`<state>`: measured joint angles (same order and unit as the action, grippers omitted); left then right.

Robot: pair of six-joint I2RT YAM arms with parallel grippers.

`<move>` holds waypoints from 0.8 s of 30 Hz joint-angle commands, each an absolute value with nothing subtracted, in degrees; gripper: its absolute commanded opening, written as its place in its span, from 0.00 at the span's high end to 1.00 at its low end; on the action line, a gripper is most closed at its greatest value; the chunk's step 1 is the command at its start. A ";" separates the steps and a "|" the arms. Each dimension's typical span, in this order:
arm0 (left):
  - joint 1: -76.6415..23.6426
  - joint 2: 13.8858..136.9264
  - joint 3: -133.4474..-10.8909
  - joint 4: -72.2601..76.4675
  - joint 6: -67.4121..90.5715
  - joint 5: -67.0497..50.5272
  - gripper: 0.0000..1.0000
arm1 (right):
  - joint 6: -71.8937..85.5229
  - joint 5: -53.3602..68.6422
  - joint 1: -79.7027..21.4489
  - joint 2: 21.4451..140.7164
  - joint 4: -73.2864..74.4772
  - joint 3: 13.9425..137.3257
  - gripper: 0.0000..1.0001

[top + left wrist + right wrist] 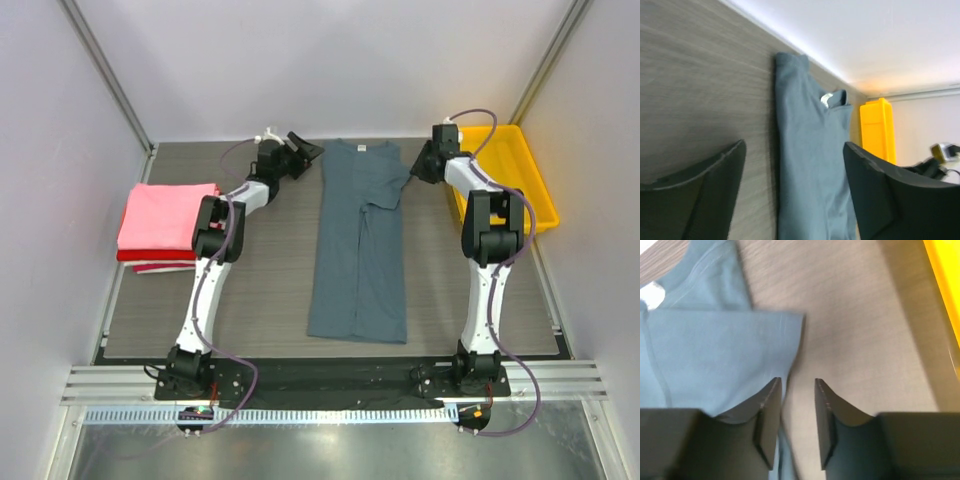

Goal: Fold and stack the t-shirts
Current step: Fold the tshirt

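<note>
A slate blue-grey t-shirt (358, 240) lies in the middle of the table as a long narrow strip, sides folded in, collar at the far end. My left gripper (303, 147) hovers just left of the collar, jaws wide open with nothing in them; its wrist view looks across the table at the shirt (810, 165). My right gripper (418, 166) is at the shirt's far right edge, jaws parted by a narrow gap, empty; the folded sleeve (725, 355) lies beside its left finger. Folded pink, red and white t-shirts are stacked (165, 222) at the left.
A yellow tray (515, 175) sits at the far right of the table, close behind my right arm. White walls enclose the table on three sides. A metal rail runs along the near edge by the arm bases.
</note>
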<state>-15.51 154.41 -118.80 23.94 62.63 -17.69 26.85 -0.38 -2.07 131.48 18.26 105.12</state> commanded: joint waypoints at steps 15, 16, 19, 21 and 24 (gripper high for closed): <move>-21.87 101.36 -60.69 5.54 46.23 -15.56 0.19 | 33.57 0.44 -7.90 82.29 23.55 53.73 0.62; -22.84 97.42 -58.30 5.02 46.14 -15.38 0.19 | 34.01 0.70 -9.74 80.44 24.60 51.35 0.62; -26.88 88.99 -51.17 1.16 45.09 -13.37 0.14 | 37.87 0.27 -15.18 72.97 28.63 41.17 0.60; -29.43 85.53 -47.48 -3.06 44.12 -10.74 0.11 | 41.89 0.26 -18.70 68.93 30.14 38.42 0.59; -33.04 79.82 -43.43 -6.94 45.08 -9.15 0.01 | 46.38 -1.84 -24.33 65.58 33.57 35.60 0.59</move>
<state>-31.53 84.47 -45.56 -1.48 46.09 -13.06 39.42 0.34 -20.95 69.65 30.59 36.45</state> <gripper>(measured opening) 0.976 0.414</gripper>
